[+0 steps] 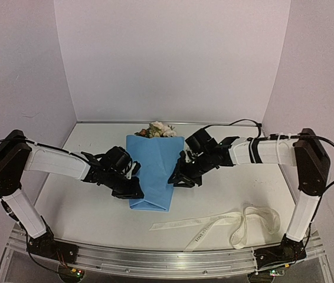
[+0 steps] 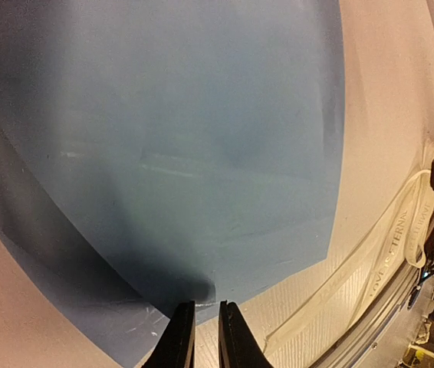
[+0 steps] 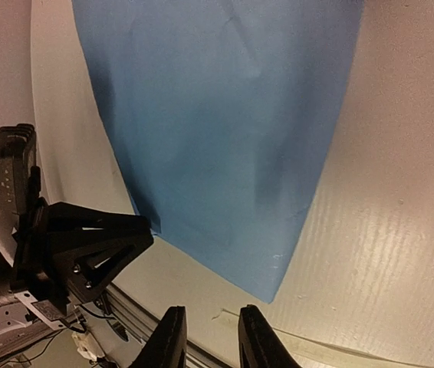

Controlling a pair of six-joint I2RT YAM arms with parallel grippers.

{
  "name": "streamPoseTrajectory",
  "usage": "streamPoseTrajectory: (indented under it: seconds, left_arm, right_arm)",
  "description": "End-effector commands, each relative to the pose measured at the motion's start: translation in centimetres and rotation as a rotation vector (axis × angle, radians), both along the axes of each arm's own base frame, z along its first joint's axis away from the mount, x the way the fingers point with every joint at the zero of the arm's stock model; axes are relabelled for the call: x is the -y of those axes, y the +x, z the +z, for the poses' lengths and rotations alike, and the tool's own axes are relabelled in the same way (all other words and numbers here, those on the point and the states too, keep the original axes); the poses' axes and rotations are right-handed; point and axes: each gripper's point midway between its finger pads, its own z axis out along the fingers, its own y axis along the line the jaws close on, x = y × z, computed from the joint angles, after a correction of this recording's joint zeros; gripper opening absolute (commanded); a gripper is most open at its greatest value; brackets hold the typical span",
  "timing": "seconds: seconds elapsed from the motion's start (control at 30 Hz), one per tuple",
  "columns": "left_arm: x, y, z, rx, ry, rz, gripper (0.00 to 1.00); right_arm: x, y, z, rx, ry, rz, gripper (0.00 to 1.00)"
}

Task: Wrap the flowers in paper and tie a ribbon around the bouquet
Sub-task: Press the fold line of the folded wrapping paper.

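Note:
The light-blue paper (image 1: 152,171) lies folded lengthwise in the middle of the table. The flowers (image 1: 156,130) poke out of its far end as cream and rust blooms. My left gripper (image 1: 134,190) sits low at the paper's near-left edge. In the left wrist view its jaws (image 2: 207,305) stand only narrowly apart, with a dark fold of the paper (image 2: 186,138) just past the tips and nothing between them. My right gripper (image 1: 179,180) is at the paper's right edge, open (image 3: 213,310) and empty, short of the paper's near corner (image 3: 274,291). The cream ribbon (image 1: 226,223) lies loose at the near right.
White walls close in the table (image 1: 84,200) at the back and on both sides. A metal rail (image 1: 167,259) runs along the near edge. The ribbon (image 2: 401,230) trails close to that rail and loops near the right arm's base (image 1: 279,253).

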Motion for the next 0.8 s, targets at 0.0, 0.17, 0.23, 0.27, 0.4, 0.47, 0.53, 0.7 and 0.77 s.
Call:
streamPoseTrajectory:
  seconds: [0.0,0.17,0.23,0.27,0.4,0.47,0.53,0.7,0.77]
  left_arm:
    - [0.3,0.1,-0.4,-0.008,-0.033,0.000,0.12]
    - [-0.2,-0.4,-1.8,-0.037,-0.014,-0.001,0.11]
    - [-0.3,-0.5,-1.9,-0.037,-0.013,-0.001,0.11]
    - [-0.3,-0.5,-1.9,-0.036,-0.013,-0.001,0.11]
    - [-0.4,-0.6,-2.2,-0.046,-0.011,-0.004,0.11]
    - [-0.5,-0.7,-2.3,-0.048,-0.009,-0.006,0.11]
    - [-0.6,-0.8,-2.3,-0.045,-0.010,-0.006,0.11]
    - [-1.4,-0.8,-2.2,-0.043,-0.011,0.005,0.11]
    - [-1.7,-0.7,-2.3,-0.043,-0.015,0.013,0.11]
  right_arm:
    - [-3.7,0.4,-0.1,-0.008,0.081,-0.001,0.23]
    - [-5.9,0.5,-1.4,-0.041,0.131,-0.020,0.23]
    - [-7.0,1.1,-1.2,-0.037,0.164,-0.028,0.23]
    - [-7.5,1.4,-0.9,-0.032,0.181,-0.028,0.23]
    - [-10.1,2.7,-0.9,-0.052,0.234,-0.017,0.23]
    - [-11.6,3.3,-1.7,-0.082,0.276,-0.027,0.22]
    - [-12.3,3.8,-2.6,-0.104,0.290,-0.039,0.21]
    - [-12.4,3.6,-5.0,-0.141,0.291,-0.065,0.16]
    - [-12.4,3.4,-5.2,-0.140,0.291,-0.062,0.15]
